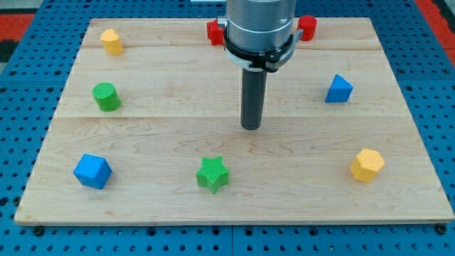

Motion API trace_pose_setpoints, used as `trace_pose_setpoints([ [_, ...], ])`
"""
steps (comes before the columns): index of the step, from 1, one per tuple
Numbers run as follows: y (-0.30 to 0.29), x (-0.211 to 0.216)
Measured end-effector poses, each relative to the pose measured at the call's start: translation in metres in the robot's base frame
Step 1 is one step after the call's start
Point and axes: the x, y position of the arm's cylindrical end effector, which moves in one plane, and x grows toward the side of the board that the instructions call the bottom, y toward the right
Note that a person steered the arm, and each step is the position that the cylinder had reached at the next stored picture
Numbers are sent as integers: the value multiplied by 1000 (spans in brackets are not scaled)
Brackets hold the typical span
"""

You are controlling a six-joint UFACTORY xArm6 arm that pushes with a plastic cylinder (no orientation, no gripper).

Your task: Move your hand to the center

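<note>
My tip (251,127) rests on the wooden board (156,135) near its middle, with no block touching it. The green star (212,174) lies below and a little left of the tip. The blue triangular block (339,89) is to the tip's right and slightly higher. The green cylinder (106,97) is far to its left. Two red blocks sit at the view's top edge, one (214,32) left of the arm and one (307,27) right of it, both partly hidden by the arm's body.
A yellow block (111,41) sits at the top left. A blue cube (92,171) lies at the bottom left. A yellow hexagonal block (367,165) lies at the bottom right. A blue pegboard (28,107) surrounds the board.
</note>
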Motion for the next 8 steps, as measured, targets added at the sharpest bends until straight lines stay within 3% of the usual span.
trace_pose_setpoints([
  [4, 3, -6],
  [6, 83, 8],
  [7, 23, 53],
  [8, 30, 52],
])
